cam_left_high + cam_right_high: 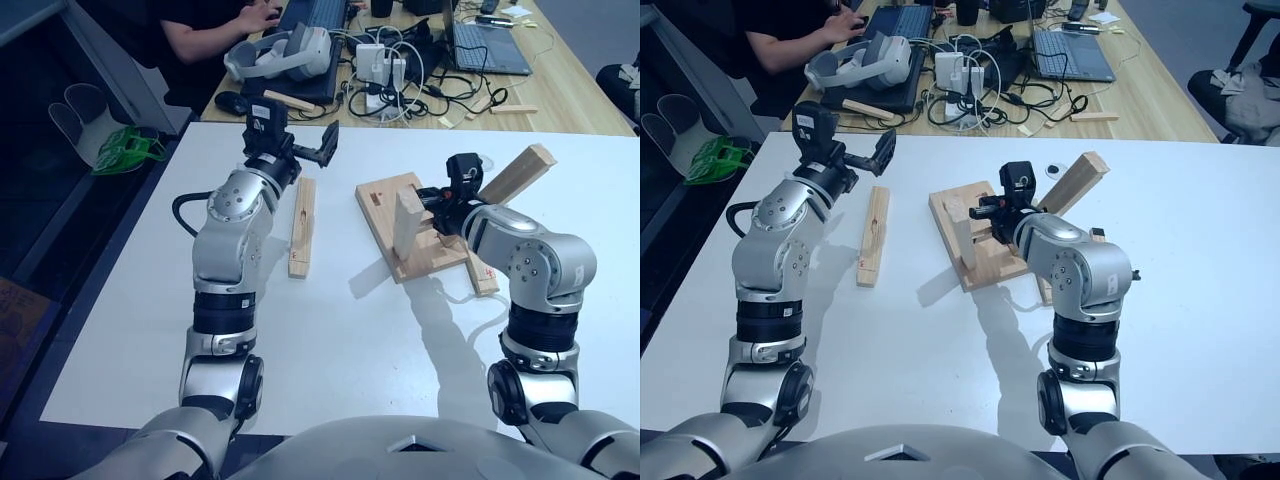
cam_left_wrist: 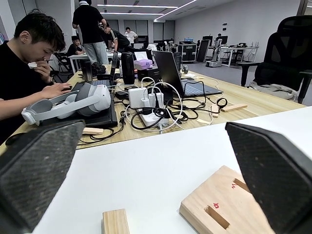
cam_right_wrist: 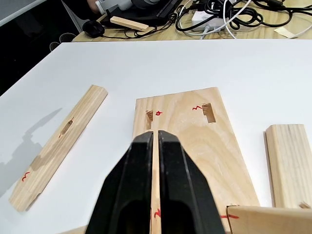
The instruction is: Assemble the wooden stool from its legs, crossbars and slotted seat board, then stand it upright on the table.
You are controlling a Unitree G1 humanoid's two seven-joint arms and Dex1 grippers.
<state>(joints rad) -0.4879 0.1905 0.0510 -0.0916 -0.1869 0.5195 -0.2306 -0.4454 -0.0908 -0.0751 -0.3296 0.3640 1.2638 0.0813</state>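
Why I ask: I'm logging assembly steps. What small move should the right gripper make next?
Probably ease clear of the wooden piece. The right gripper is shut and empty; the piece stands upright on the seat board, short of both open slots.

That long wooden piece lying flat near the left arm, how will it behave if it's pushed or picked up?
The wooden piece looks solid and flat-faced, so it is probably stiff and should slide rather than roll on the smooth white table. Being long, it would likely swivel if pushed near one end, or tilt if gripped off-centre.
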